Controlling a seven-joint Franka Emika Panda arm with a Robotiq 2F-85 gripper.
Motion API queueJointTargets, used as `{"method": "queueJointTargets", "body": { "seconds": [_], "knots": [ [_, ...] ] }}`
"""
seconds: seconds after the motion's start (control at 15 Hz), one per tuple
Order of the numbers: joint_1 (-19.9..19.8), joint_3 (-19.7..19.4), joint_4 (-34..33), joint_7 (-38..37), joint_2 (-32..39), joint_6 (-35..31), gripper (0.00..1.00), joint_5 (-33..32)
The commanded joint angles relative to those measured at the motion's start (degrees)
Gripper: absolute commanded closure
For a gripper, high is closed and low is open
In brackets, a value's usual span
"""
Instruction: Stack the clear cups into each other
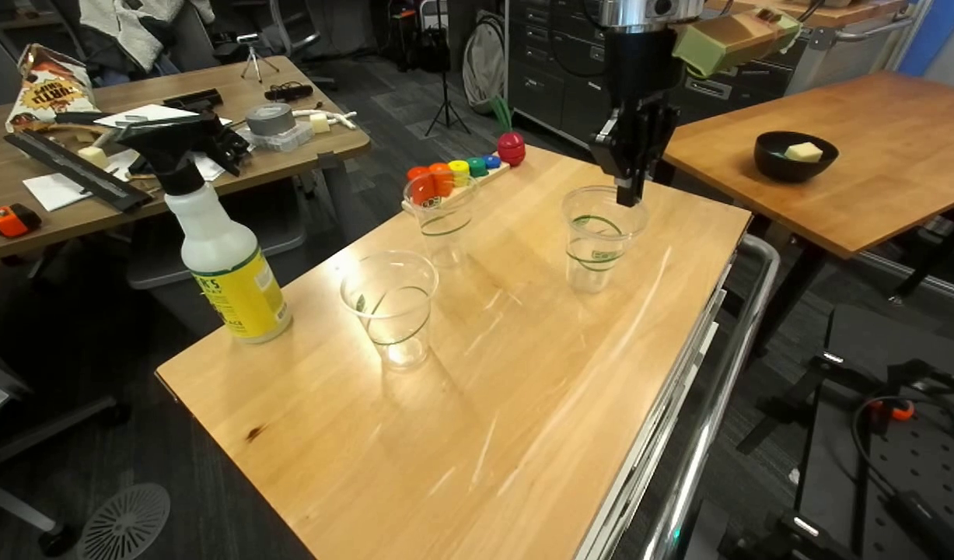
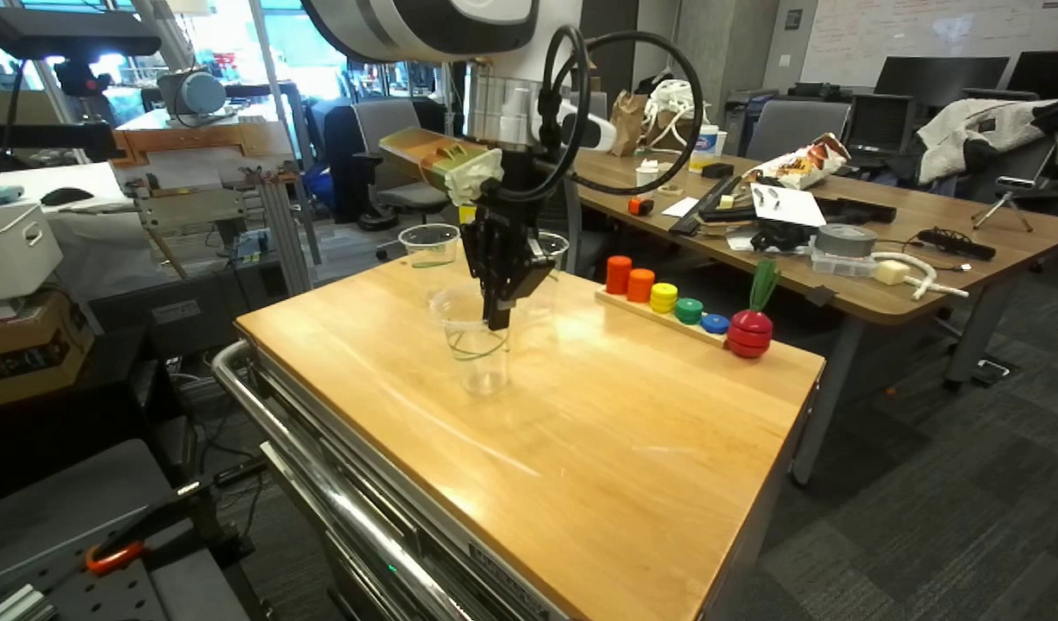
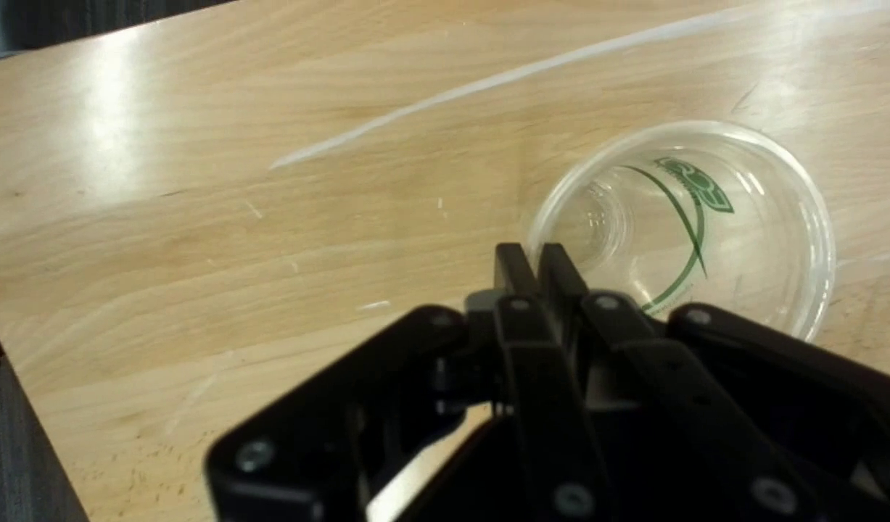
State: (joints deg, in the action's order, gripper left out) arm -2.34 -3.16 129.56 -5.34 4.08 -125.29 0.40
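Pincer (image 3: 534, 251) pinched tapered, transparent, green-printed plastic cup (image 3: 680, 225) by its rim | risk: tilting beneath pincer threatened jammed nesting | cause: grip was one-sided

Reads as a robotics lab sharing space with an office. Lab side: robot arm (image 2: 460, 34), wood-topped cart (image 1: 445, 435) with a metal rail (image 1: 706, 435), dark drawer cabinet (image 1: 545, 89), grey tape roll (image 1: 270, 118) and mini tripod (image 1: 256, 64) on a cluttered table (image 1: 317, 143). Office side, in an exterior view: whiteboard (image 2: 925, 34) with red writing, dark monitors (image 2: 941, 78), desk chairs (image 2: 796, 129), a fleece garment (image 2: 968, 138) draped nearby, carpeted floor (image 2: 1003, 500).
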Motion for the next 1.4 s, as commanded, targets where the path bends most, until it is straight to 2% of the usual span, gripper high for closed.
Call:
{"method": "queueJointTargets", "body": {
  "seconds": [0.0, 0.27, 0.67, 0.93, 1.33],
  "knots": [
    [-0.5, 0.1, -1.1, 2.1, 0.2, 3.1, 0.98, 3.6],
    [-0.3, 0.4, -1.8, 2.0, 0.5, 5.1, 0.98, 6.3],
    [0.7, 0.8, -8.4, -4.4, -0.7, 9.2, 0.98, 3.4],
    [1.2, 1.2, -18.1, -7.8, 1.3, 14.9, 0.98, 3.0],
    [2.3, 2.6, -37.8, -8.3, 10.2, 23.3, 0.98, 3.8]
  ]
}}
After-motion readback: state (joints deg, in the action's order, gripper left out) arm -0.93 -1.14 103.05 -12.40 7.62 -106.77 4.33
